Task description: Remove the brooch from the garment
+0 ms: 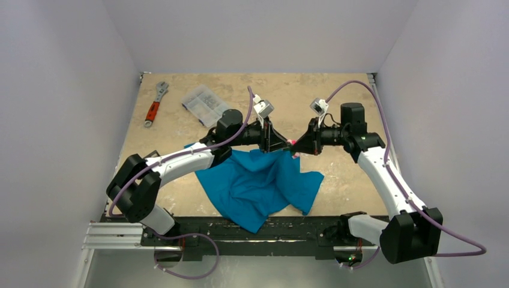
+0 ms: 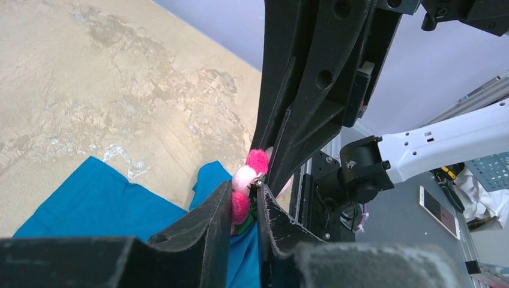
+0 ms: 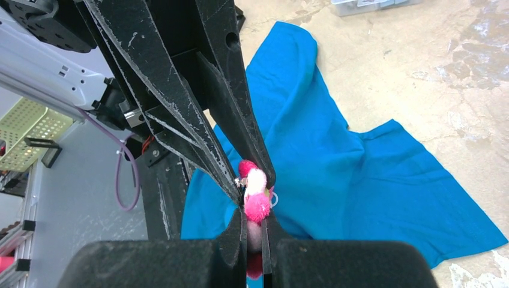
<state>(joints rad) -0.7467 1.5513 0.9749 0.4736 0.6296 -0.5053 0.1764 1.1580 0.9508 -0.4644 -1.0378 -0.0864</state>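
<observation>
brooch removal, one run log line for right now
left gripper: pinching brooch | right gripper: shut on brooch | garment: rises to brooch, rest on table

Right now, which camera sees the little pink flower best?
The right wrist view: the brooch sits close, its petals clear against the garment. The left wrist view shows it half hidden; the top view shows only a pink dot.

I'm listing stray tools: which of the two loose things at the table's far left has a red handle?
The wrench, lying left of the clear plastic box; the box has no handle at all.
</observation>
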